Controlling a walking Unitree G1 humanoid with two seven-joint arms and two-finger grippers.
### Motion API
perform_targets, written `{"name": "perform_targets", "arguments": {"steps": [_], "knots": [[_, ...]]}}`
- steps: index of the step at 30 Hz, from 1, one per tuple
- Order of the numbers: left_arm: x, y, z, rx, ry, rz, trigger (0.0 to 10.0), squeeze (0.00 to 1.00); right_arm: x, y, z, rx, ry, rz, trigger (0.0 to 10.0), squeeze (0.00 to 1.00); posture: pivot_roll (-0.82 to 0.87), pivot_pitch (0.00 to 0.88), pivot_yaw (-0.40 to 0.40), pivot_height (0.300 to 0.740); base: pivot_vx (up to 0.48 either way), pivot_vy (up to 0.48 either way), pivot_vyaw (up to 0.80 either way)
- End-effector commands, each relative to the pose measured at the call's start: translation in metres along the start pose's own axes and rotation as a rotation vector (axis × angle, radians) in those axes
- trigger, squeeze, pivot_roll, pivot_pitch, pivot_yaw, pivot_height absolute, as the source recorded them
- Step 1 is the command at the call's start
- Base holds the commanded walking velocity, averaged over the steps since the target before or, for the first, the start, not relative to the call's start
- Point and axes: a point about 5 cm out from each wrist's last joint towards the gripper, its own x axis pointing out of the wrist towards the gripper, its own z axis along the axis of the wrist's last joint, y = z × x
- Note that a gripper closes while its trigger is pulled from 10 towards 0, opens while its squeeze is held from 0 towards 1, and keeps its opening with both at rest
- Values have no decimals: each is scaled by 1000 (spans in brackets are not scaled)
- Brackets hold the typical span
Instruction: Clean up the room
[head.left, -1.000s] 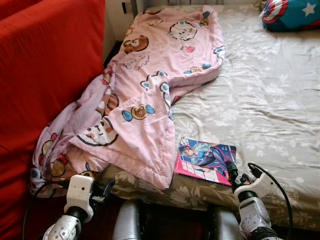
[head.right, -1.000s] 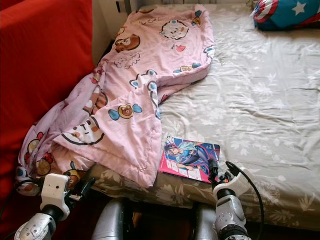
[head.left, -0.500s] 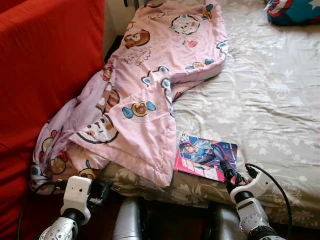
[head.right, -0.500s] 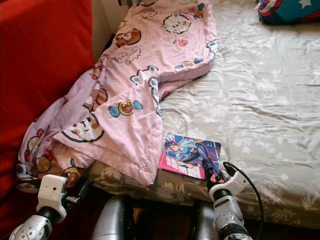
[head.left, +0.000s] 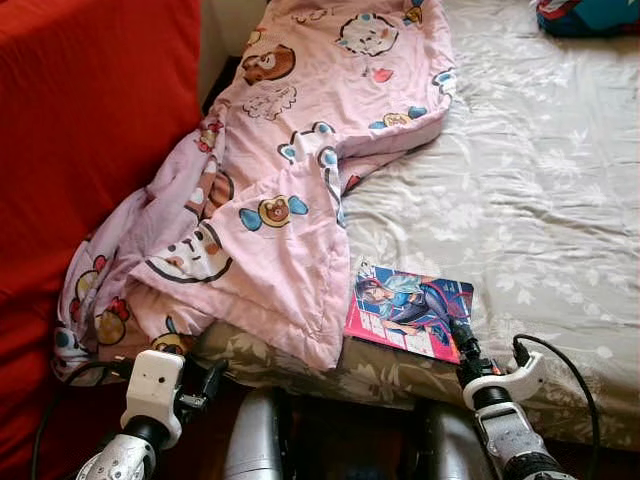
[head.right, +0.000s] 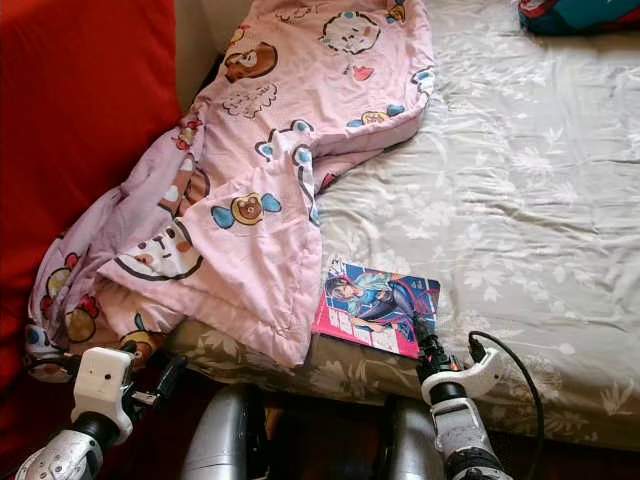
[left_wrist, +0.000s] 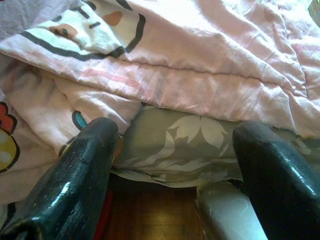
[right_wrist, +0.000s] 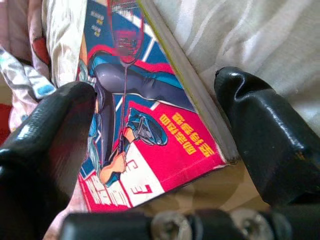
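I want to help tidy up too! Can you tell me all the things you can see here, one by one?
blanket: one, pink with cartoon animals, spread over the left side of the bed and hanging off its near edge
book: one, bright cover in blue, pink and red, lying flat near the bed's near edge, beside the blanket
bed sheet: one, grey-green with pale flowers, covering the bed
pillow: one, blue and red, at the far right corner of the bed
sofa: one, red, to the left of the bed
left gripper: one, black fingers open, in front of the bed's near edge, higher than the bed top
right gripper: one, black fingers open, at the book's near corner, one finger on each side
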Motion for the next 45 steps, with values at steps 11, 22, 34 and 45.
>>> {"name": "perform_targets", "arguments": {"steps": [11, 22, 34, 45], "knots": [[-8, -1, -4, 10, 43, -5, 10000, 0, -21, -24, -52, 35, 246, -186, 10000, 0, 228, 274, 88, 598, 0, 0, 0], [-8, -4, -4, 17, 47, -17, 10000, 0, -13, -10, -61, 13, 316, -118, 10000, 0, 229, 275, 83, 598, 0, 0, 0], [-9, -7, -5, 34, 50, -35, 10000, 0, -14, -5, -73, -8, 383, -62, 6902, 0, 227, 273, 82, 598, 0, 0, 0], [-7, -8, -5, 40, 46, -33, 10000, 0, -14, -5, -72, -25, 389, -51, 0, 0, 224, 265, 80, 598, 0, 0, 0]]}}
